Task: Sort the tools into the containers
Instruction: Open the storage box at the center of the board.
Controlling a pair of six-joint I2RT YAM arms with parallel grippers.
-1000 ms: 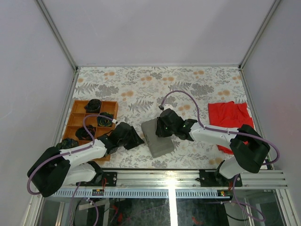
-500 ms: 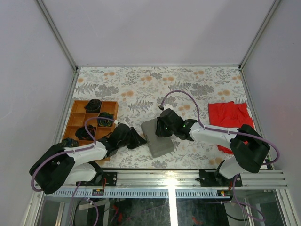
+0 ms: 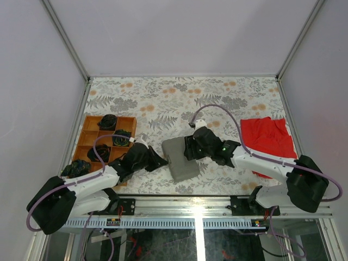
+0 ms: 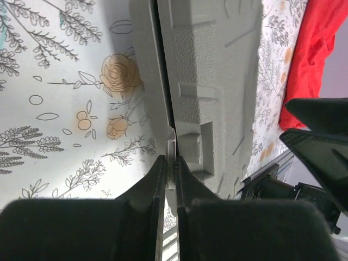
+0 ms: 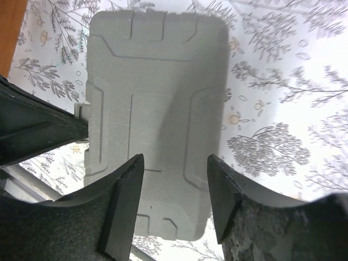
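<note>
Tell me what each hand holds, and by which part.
The left hand pinches the small tab on the side edge of the grey case. The right hand hangs open over it, holding nothing.

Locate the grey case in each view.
Top external: grey case low centre.
Left wrist: grey case upper centre, running up from the fingers.
Right wrist: grey case centre, filling most of the frame.
Shared landmark: left fingers at its side tab.

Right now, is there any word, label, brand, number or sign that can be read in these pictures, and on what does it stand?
None. The grey case shows only moulded ridges, no letters; the wooden tray, the red cloth and the floral table cover carry no readable text.
</note>
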